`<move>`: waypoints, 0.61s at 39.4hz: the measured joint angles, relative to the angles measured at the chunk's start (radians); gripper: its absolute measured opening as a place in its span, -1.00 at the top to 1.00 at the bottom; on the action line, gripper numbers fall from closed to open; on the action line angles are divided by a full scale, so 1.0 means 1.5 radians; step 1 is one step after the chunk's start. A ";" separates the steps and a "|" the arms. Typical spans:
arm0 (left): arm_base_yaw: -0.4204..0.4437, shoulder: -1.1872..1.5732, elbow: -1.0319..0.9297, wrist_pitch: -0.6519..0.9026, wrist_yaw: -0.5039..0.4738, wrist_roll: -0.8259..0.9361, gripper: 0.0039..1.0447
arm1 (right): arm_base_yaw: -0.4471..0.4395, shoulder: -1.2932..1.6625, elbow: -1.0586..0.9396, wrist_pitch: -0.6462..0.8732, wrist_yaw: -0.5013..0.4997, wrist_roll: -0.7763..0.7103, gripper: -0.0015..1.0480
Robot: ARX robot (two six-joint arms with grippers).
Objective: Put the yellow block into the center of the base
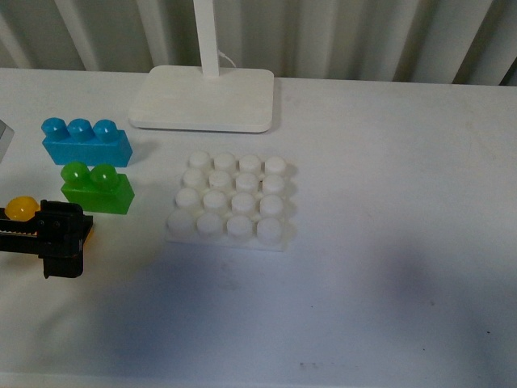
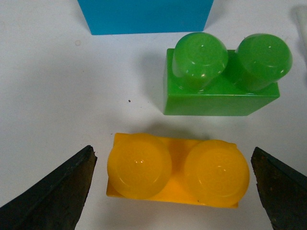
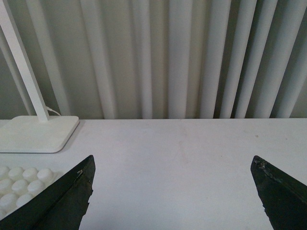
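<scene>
L hand (image 2: 172, 157) wide astride yellow block (image 2: 144, 173)

We read no writing, label, brand, number or sign in any view. The yellow block (image 2: 177, 177), base (image 1: 233, 202), green brick (image 2: 220, 91), blue brick (image 1: 85, 144) and lamp foot (image 1: 202, 101) show plain surfaces.

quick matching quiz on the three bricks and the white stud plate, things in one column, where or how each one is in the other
1 yellow block
2 green brick
3 blue brick
4 base

a sixteen studs, nothing on it
b three studs
c inside the open left gripper
d two studs, lying free

Pairs: 1c, 2d, 3b, 4a
</scene>
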 joint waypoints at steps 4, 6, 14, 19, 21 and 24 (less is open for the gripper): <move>0.003 0.001 0.002 0.000 0.000 0.000 -0.88 | 0.000 0.000 0.000 0.000 0.000 0.000 -0.82; 0.004 0.001 0.004 0.000 -0.001 0.000 -0.88 | 0.000 0.000 0.000 0.000 0.000 0.000 -0.82; 0.006 0.001 0.004 0.000 -0.003 -0.001 -0.59 | 0.000 0.000 0.000 0.000 0.000 0.000 -0.82; 0.006 0.000 0.004 0.000 -0.005 -0.006 -0.26 | 0.000 0.000 0.000 0.000 0.000 0.000 -0.82; 0.005 -0.003 0.004 -0.001 -0.011 -0.008 -0.26 | 0.000 0.000 0.000 0.000 0.000 0.000 -0.82; 0.001 -0.014 0.000 -0.009 -0.017 -0.015 -0.25 | 0.000 0.000 0.000 0.000 0.000 0.000 -0.82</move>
